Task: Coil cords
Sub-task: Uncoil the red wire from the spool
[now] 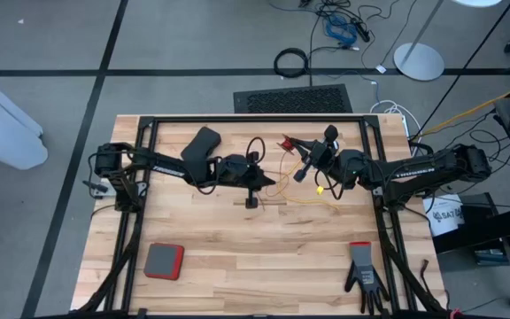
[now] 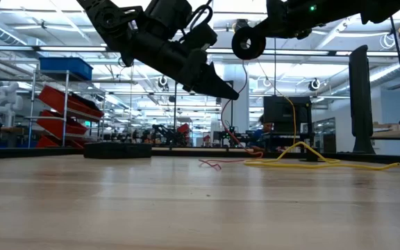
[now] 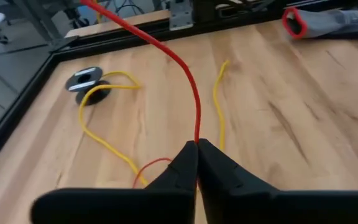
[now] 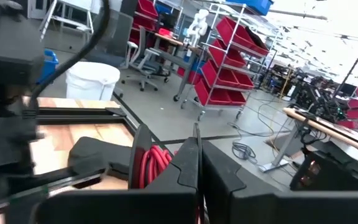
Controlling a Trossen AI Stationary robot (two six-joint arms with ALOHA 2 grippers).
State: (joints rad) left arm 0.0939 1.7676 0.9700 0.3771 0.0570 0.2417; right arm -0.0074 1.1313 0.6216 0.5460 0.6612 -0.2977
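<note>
The pale wooden slatted bench [image 1: 264, 239] with its black metal frame carries everything. 2 dark arms reach in over its far half. The left claw [image 3: 196, 149] hangs just above the middle of the bench with its fingers pressed together on the thin reddish-orange cord [image 3: 182, 65], which runs slack from the fingertips up and away toward the other arm. The right claw [image 4: 197, 155] is lifted clear of the bench, just right of centre, with its fingers closed on the small round black reel [image 2: 248, 43] wound with coils of that red cord; in the low view the reel hangs high in the air.

Near the front edge lie a flat grey square pad with a red rim [image 1: 164, 260] on the left and a black work glove with a red cuff [image 1: 363, 270] on the right.

The thin yellow cord [image 1: 312, 197] lies loose on the bench, below the right claw in the high view, looping across the wood to a second small black reel with a pale centre [image 3: 86, 81] that rests near the frame rail, as the left wrist view shows
</note>
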